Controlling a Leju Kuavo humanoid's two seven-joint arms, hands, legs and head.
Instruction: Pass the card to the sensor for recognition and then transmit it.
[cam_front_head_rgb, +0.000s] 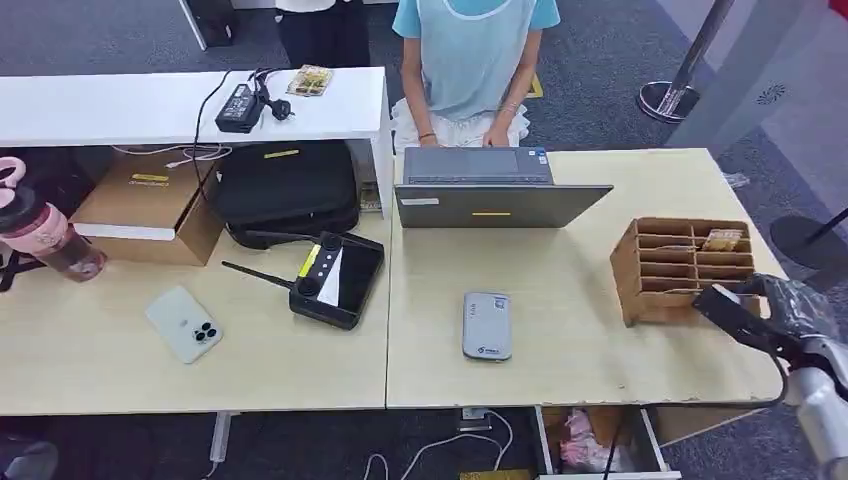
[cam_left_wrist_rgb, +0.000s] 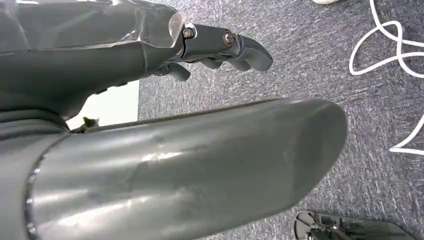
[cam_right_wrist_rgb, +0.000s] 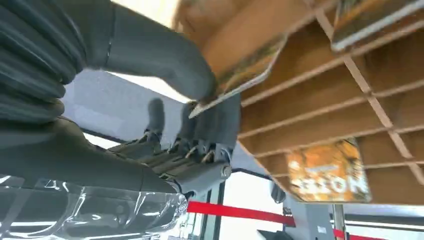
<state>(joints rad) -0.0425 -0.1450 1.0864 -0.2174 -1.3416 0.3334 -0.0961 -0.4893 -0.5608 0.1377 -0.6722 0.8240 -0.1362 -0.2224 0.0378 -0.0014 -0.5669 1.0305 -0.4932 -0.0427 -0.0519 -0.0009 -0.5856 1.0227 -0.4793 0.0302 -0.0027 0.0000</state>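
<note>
A wooden card rack (cam_front_head_rgb: 680, 268) stands at the right of the table, and one card (cam_front_head_rgb: 722, 240) shows in an upper slot. My right hand (cam_front_head_rgb: 770, 312) is at the rack's right front corner. In the right wrist view the thumb and fingers (cam_right_wrist_rgb: 212, 125) of my right hand (cam_right_wrist_rgb: 200, 107) pinch the corner of a card (cam_right_wrist_rgb: 245, 70) that still lies partly in a slot of the rack (cam_right_wrist_rgb: 320, 100). Two more cards (cam_right_wrist_rgb: 327, 172) (cam_right_wrist_rgb: 370, 20) sit in other slots. The grey card sensor (cam_front_head_rgb: 487, 325) lies flat mid-table. My left hand (cam_left_wrist_rgb: 220, 47) hangs over the carpet, fingers loosely bent, holding nothing.
An open laptop (cam_front_head_rgb: 490, 190) stands behind the sensor, with a person in a light blue top (cam_front_head_rgb: 470, 60) seated at it. A black device with an antenna (cam_front_head_rgb: 335, 278), a phone (cam_front_head_rgb: 184, 324), a black bag (cam_front_head_rgb: 285, 190), a cardboard box (cam_front_head_rgb: 150, 205) and a pink bottle (cam_front_head_rgb: 45, 235) fill the left half.
</note>
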